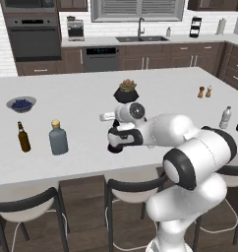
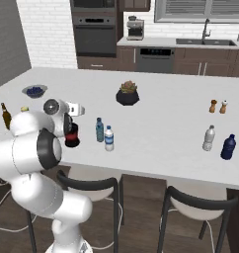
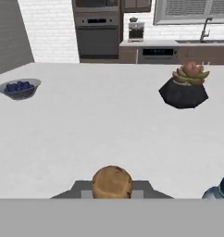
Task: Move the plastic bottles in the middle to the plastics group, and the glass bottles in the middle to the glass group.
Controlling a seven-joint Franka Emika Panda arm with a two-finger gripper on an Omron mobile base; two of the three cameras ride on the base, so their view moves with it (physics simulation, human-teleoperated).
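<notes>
Two plastic bottles: the blue-tinted bottle (image 2: pixel 99 130) and the clear labelled bottle (image 2: pixel 109 138) stand upright, side by side, mid-counter.
Black bottle (image 2: pixel 72 137): upright just beside that pair, on the arm's side; whether its bulbous base touches the white counter (image 2: pixel 161 113) cannot be told.
Gripper (image 1: pixel 120 140): fingers pressed together on the black bottle's thin neck, its tan top showing between them in the hand view.
Glass group: brown bottle (image 1: pixel 23 137) and grey-blue flask (image 1: pixel 58 139), near one counter end.
Plastics group: pale-capped bottle (image 2: pixel 209 138) beside dark blue container (image 2: pixel 228 147), near the other.
</notes>
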